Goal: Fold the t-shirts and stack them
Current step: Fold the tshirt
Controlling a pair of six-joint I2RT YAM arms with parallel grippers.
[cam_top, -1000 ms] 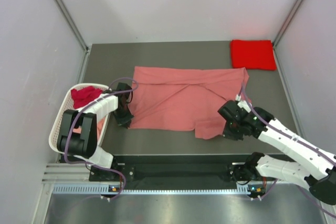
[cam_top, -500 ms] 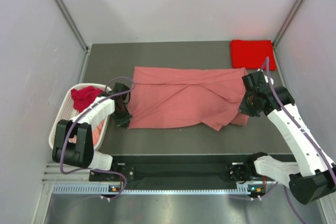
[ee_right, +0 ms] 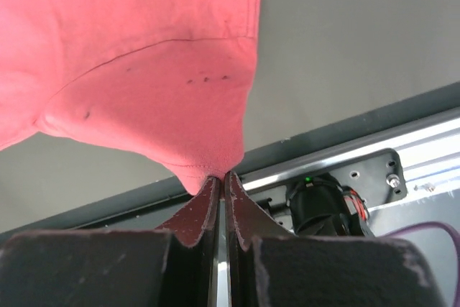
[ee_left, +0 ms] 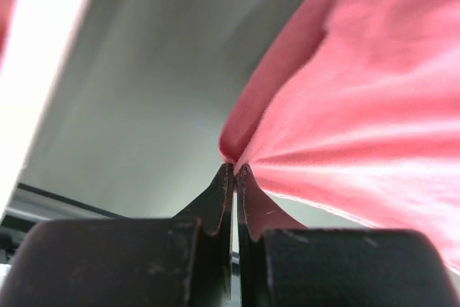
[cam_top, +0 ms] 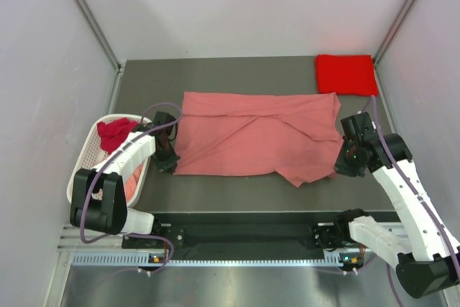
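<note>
The salmon pink t-shirt (cam_top: pixel 251 138) lies spread across the middle of the table (cam_top: pixel 215 77). It is creased, with a slanting fold over its centre, and its near right part droops in a loose point toward the front edge.

My left gripper (cam_top: pixel 167 157) is clamped on the shirt's near left corner. In my left wrist view the jaws meet with only a thin pinch of cloth between them, and the fabric fans out from the fingertips (ee_left: pixel 224 186) in tight pleats up and to the right.

My right gripper (cam_top: pixel 343 157) is likewise closed on the shirt's right edge. In my right wrist view the jaws are pressed together on a small nub of cloth, and the rest of the shirt spreads away from them above the grey table, with a seam line and a few dark specks showing on it.

At the far right corner of the table, just beyond the salmon shirt, lies the bright red t-shirt (cam_top: pixel 346 74), folded into a neat rectangle.

Left of the table stands the white basket (cam_top: pixel 80 174), with the dark crimson t-shirt (cam_top: pixel 115 133) bunched in its far end. Paler pink cloth shows beneath my left arm, but I cannot tell what it is.
</note>
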